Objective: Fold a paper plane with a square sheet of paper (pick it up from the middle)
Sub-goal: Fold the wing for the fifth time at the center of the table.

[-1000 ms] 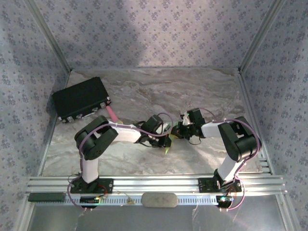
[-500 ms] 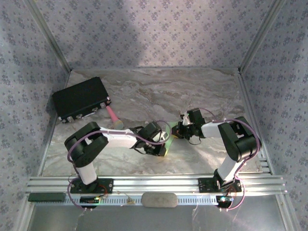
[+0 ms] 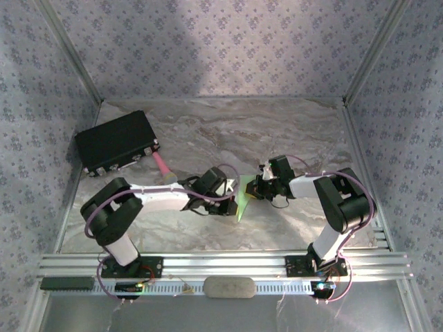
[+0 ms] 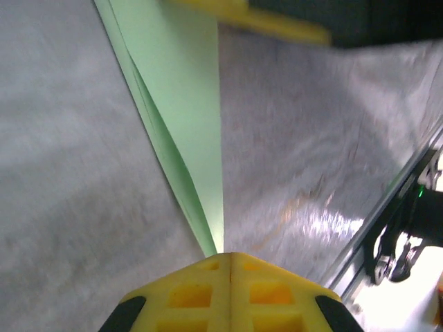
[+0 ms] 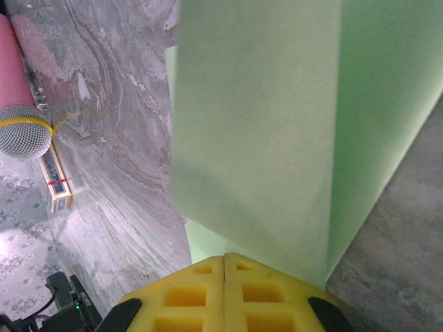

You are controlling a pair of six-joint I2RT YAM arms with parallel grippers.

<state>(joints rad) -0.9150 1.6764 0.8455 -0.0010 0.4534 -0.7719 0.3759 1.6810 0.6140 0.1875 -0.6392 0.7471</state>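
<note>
Holding the square sheet of paper (image 3: 241,204) with right jaws, left jaws shut and empty: hold taut, align edges, then crease slowly.

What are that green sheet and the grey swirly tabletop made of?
The green sheet looks like thin matte paper: it holds sharp creases in flat layers. The tabletop looks like veined grey marble with a slight sheen, though it may be a printed covering.
</note>
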